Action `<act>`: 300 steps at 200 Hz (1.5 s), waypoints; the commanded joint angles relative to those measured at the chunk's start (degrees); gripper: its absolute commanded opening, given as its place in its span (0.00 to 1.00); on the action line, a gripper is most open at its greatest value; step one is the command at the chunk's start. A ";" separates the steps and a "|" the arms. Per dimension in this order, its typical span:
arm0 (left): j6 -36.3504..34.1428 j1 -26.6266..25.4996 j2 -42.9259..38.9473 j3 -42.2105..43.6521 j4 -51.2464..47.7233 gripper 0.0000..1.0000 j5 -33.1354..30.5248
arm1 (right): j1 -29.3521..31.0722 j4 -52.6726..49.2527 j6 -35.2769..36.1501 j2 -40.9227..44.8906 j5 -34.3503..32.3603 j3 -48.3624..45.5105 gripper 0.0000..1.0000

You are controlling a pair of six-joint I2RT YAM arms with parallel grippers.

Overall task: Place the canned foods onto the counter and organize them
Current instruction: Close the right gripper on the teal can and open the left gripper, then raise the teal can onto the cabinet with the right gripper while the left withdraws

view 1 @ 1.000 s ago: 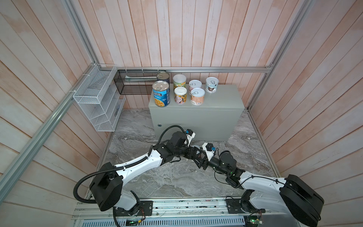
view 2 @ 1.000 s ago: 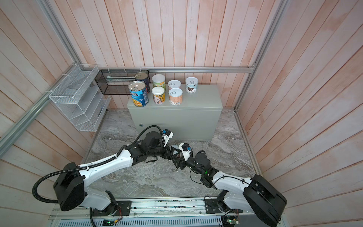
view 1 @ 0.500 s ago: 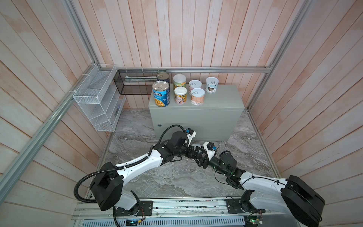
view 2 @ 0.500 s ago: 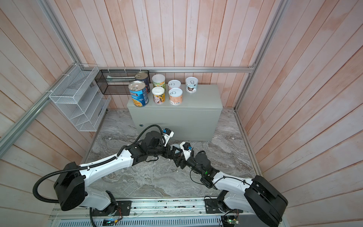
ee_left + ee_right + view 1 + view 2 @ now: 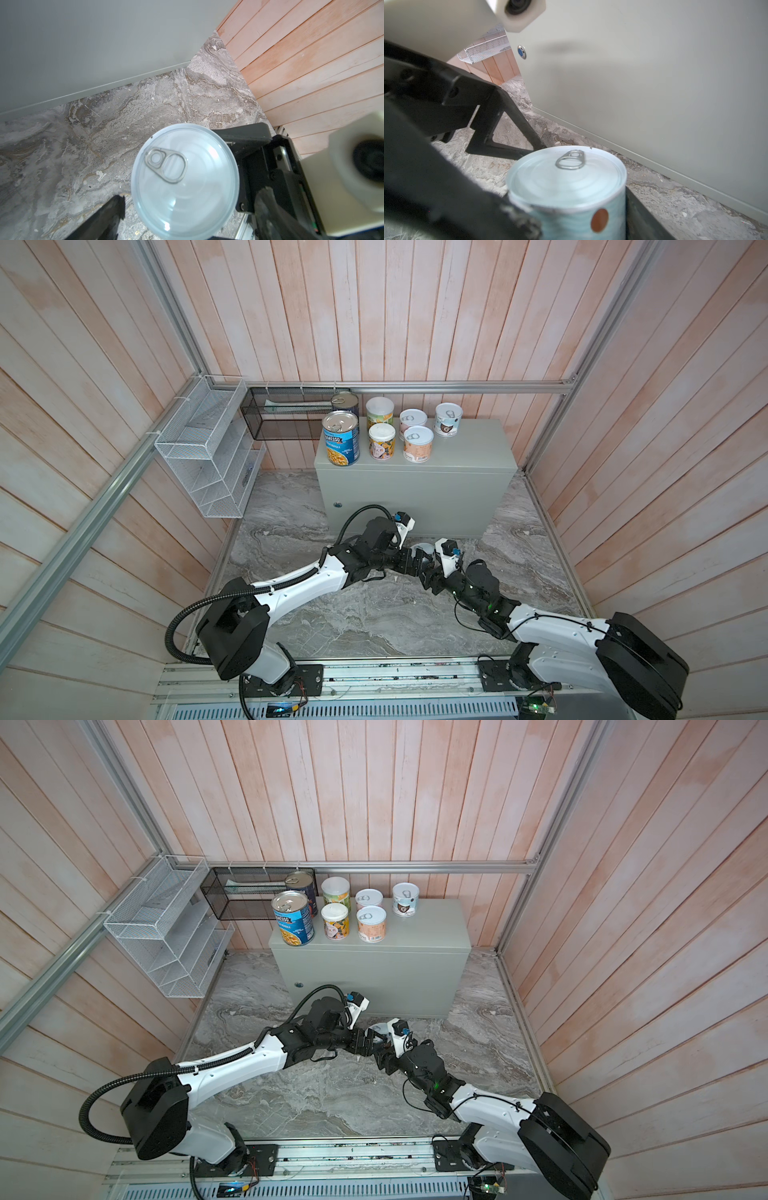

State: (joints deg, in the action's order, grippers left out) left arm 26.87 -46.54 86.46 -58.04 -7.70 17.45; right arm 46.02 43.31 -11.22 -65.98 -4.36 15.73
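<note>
A short pale-blue can with a white pull-tab lid hangs just above the marble floor in front of the counter. My right gripper is shut on the can's sides. My left gripper stands open around the same can, and one finger is clearly apart from it. Several cans stand on the counter's left half, among them the blue Progresso.
A white wire rack hangs on the left wall. A black mesh basket sits behind the counter's left end. Wood walls close in three sides. The counter's front face is close behind the held can. Marble floor lies under both arms.
My left gripper's jaws have spread wide and let go of the pale-blue can. My right gripper stays closed on it. Both arms have hardly shifted.
</note>
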 commanded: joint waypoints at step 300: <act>-11.07 6.39 -15.19 28.79 22.95 1.00 -23.09 | -0.84 -28.35 -1.65 29.21 -19.53 21.55 0.57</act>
State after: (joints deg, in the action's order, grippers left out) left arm 17.15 -40.40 71.48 -30.76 8.67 -6.42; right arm 45.58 14.72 -11.77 -36.99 -21.45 32.08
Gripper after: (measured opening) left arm 0.998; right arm 0.720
